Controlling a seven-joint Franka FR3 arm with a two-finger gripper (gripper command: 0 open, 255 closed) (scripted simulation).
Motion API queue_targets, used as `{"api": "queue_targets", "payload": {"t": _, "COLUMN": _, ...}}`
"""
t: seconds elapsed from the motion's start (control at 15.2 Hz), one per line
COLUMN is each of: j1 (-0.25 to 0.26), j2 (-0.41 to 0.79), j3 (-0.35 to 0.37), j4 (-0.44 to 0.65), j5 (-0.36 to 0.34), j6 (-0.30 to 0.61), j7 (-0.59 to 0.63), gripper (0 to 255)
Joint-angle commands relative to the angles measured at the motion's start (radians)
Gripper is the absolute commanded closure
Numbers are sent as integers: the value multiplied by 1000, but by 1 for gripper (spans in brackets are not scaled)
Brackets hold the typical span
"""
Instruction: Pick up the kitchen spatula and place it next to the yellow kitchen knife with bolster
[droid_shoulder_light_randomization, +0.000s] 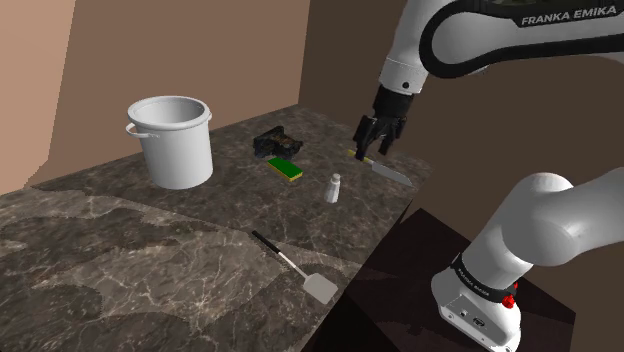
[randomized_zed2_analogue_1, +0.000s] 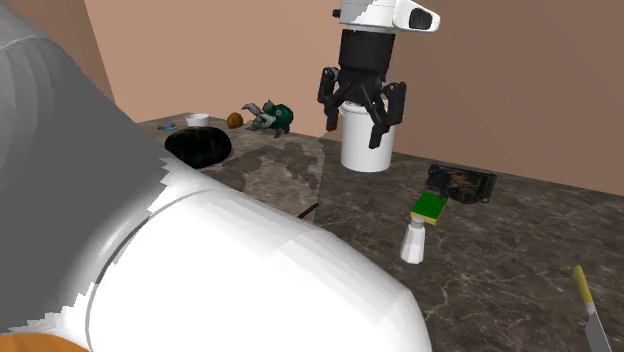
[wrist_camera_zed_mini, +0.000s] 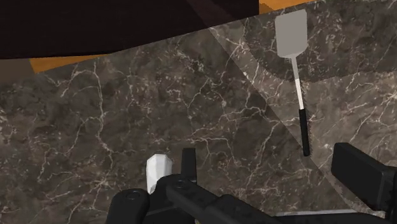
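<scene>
**One spatula lying well apart from the knife, end effector hanging open**

Several things are sitting on the dark marbled tabletop (droid_shoulder_light_randomization: 120, 260). Going from the shoulder view's left, a pale pot (droid_shoulder_light_randomization: 172, 140) is standing upright near the back. A small dark object (droid_shoulder_light_randomization: 277, 143) is resting further right, with a green and yellow sponge (droid_shoulder_light_randomization: 287, 168) lying just beside it. The spatula (droid_shoulder_light_randomization: 290, 263) is lying flat close to the tabletop's near edge, its black handle pointing toward the back and its grey blade toward the edge. It is touching nothing else.

A little white shaker (droid_shoulder_light_randomization: 334, 187) is standing upright between the sponge and the knife (droid_shoulder_light_randomization: 385, 170). The knife is lying flat by the right-hand edge, with its yellow handle and grey blade showing. It is lying well apart from the spatula.

The end effector (droid_shoulder_light_randomization: 378, 140) is hovering high above the tabletop with its two fingers spread apart and gripping nothing. From the wrist, the shaker (wrist_camera_zed_mini: 156, 172) is showing just beside one finger, and the spatula (wrist_camera_zed_mini: 297, 89) is lying further out.
</scene>
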Motion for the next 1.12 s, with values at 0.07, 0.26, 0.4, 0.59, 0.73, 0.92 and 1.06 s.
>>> {"api": "queue_targets", "payload": {"t": 0.07, "j1": 29, "j2": 46, "j3": 56, "j4": -46, "j5": 22, "j6": 107, "j7": 23, "gripper": 0}}
{"api": "queue_targets", "payload": {"t": 0.26, "j1": 52, "j2": 119, "j3": 114, "j4": -69, "j5": 37, "j6": 216, "j7": 49, "gripper": 0}}
{"api": "queue_targets", "payload": {"t": 0.4, "j1": 64, "j2": 176, "j3": 153, "j4": -78, "j5": 41, "j6": 291, "j7": 69, "gripper": 0}}
{"api": "queue_targets", "payload": {"t": 0.59, "j1": 75, "j2": 275, "j3": 214, "j4": -80, "j5": 34, "j6": 403, "j7": 107, "gripper": 0}}
{"api": "queue_targets", "payload": {"t": 0.73, "j1": 77, "j2": 349, "j3": 255, "j4": -74, "j5": 15, "j6": 476, "j7": 139, "gripper": 0}}
{"api": "queue_targets", "payload": {"t": 0.92, "j1": 67, "j2": 469, "j3": 318, "j4": -55, "j5": -44, "j6": 583, "j7": 208, "gripper": 0}}
{"api": "queue_targets", "payload": {"t": 1.06, "j1": 55, "j2": 557, "j3": 357, "j4": -36, "j5": -116, "j6": 649, "j7": 274, "gripper": 0}}
